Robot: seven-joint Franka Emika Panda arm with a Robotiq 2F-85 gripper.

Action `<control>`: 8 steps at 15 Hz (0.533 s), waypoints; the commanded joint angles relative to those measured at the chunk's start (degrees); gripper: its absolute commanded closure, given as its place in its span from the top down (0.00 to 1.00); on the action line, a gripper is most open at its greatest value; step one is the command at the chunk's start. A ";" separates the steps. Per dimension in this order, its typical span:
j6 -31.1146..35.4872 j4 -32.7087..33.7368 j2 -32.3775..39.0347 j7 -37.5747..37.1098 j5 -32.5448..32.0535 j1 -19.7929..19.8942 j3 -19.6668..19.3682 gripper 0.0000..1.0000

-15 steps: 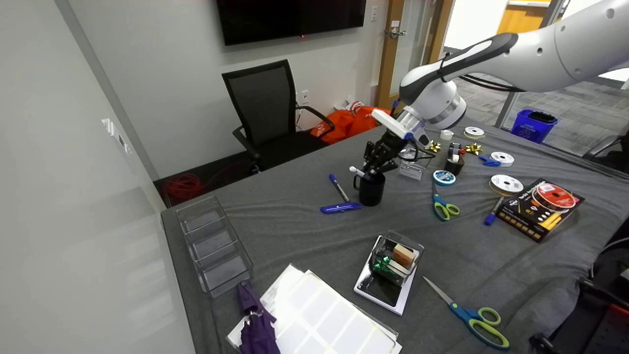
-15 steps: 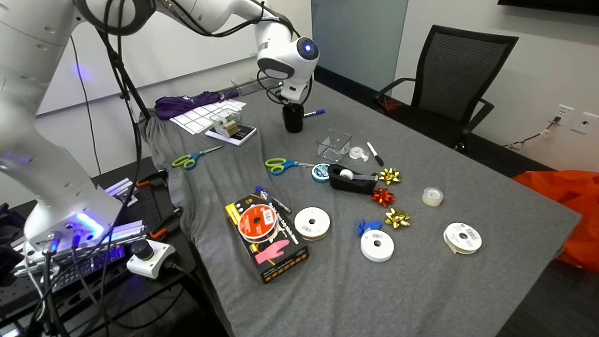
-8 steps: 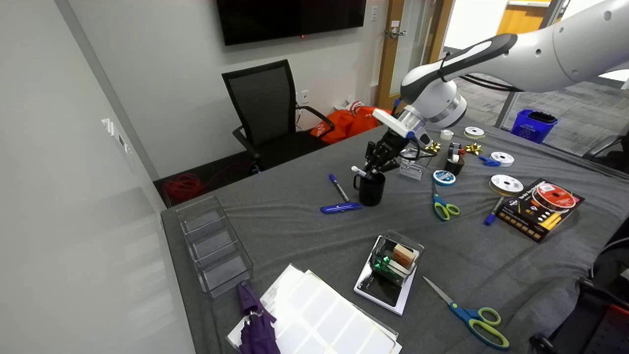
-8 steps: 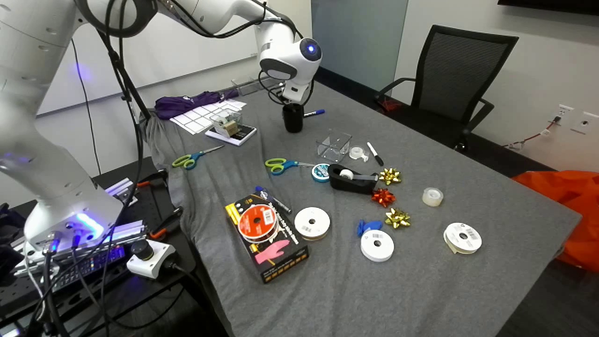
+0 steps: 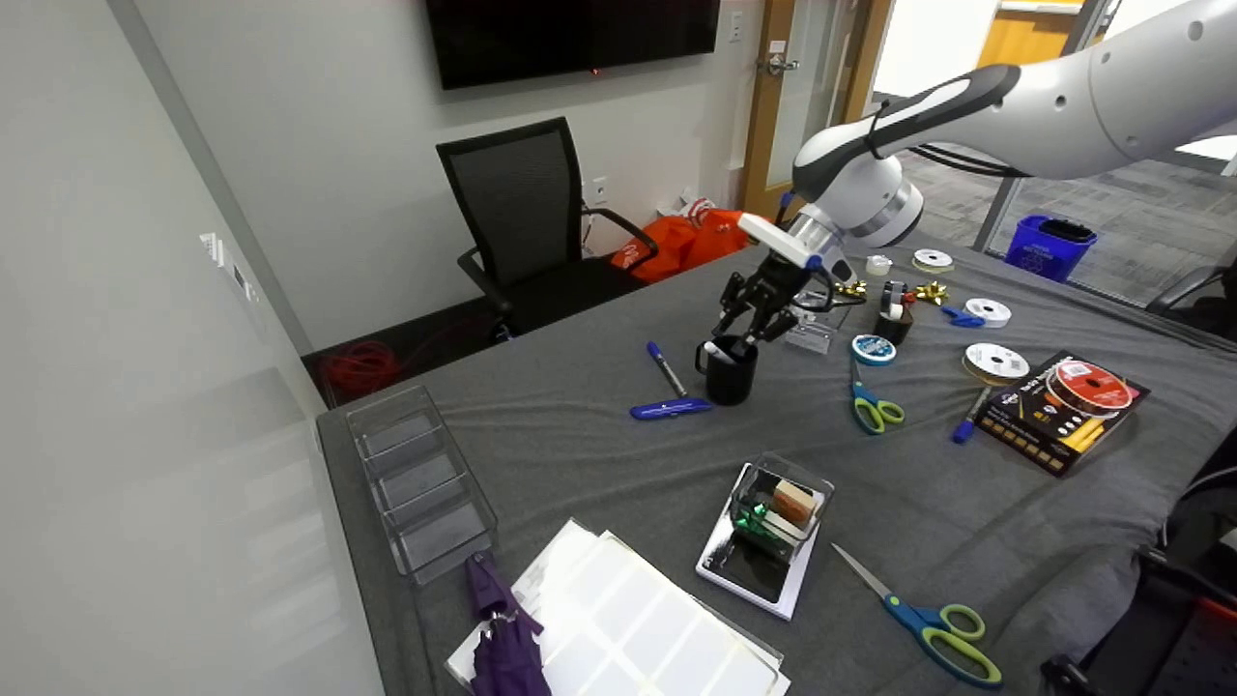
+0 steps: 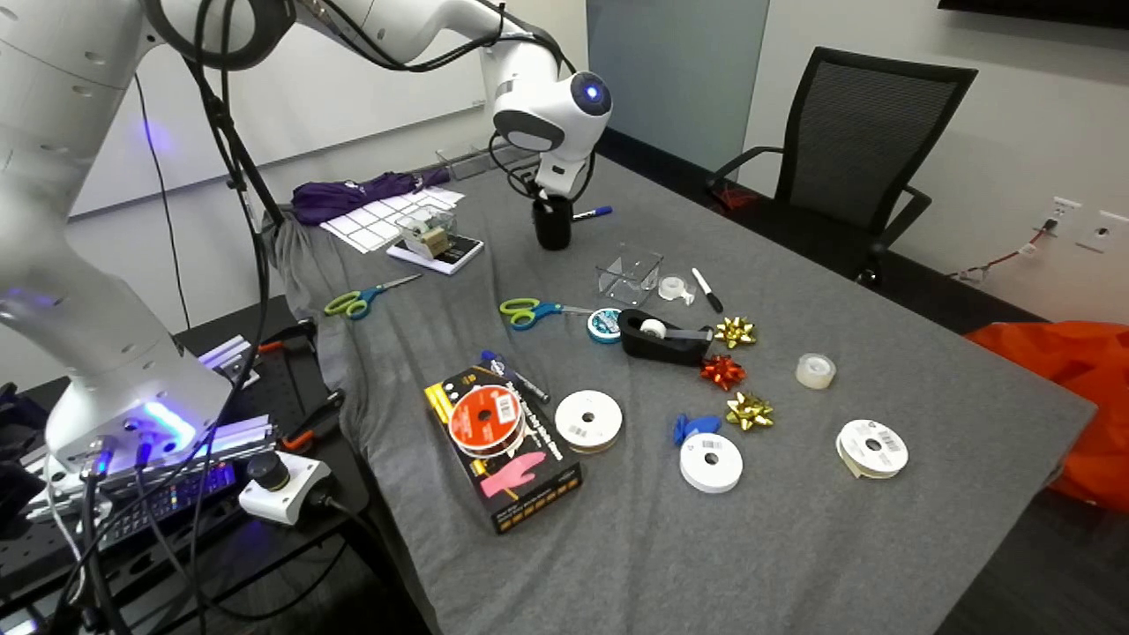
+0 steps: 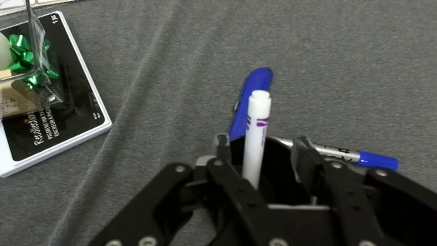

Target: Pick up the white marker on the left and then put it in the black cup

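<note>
The black cup (image 5: 731, 379) stands upright on the grey table in both exterior views (image 6: 553, 226). The white marker (image 7: 256, 136), with purple print, stands tilted inside the cup, its upper end above the rim in the wrist view. Its white end also shows at the cup's mouth in an exterior view (image 5: 717, 352). My gripper (image 7: 263, 150) is open over the cup's mouth. Its fingers are apart on either side of the marker, with a gap to the right finger. The marker's lower end is hidden inside the cup and behind the gripper.
A blue box cutter (image 5: 670, 408) and a blue-capped silver marker (image 5: 667, 368) lie beside the cup. A clear acrylic holder (image 6: 630, 275), black tape dispenser (image 6: 663, 339) and another white marker with a black cap (image 6: 706, 289) are nearby. Scissors (image 5: 877, 406) lie farther off.
My gripper has opened and let go of the white marker. The marker has dropped lower into the cup. The arm has shifted slightly; the cup has not moved.
</note>
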State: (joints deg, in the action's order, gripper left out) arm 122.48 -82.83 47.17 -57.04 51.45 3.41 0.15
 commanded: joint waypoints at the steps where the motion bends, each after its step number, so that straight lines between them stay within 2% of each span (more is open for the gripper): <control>1: -1.81 1.68 0.81 -0.21 -0.68 0.22 -0.34 0.84; 3: -1.78 1.38 0.27 -0.39 -1.19 -0.02 -0.60 0.97; 6: -2.21 0.78 -1.42 -1.01 -2.01 -0.28 -0.74 1.00; 8: -2.59 0.32 -2.99 -2.73 -5.70 -1.67 -2.06 1.00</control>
State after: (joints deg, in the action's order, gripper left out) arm 121.89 -81.99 46.69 -57.58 49.56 3.28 -0.03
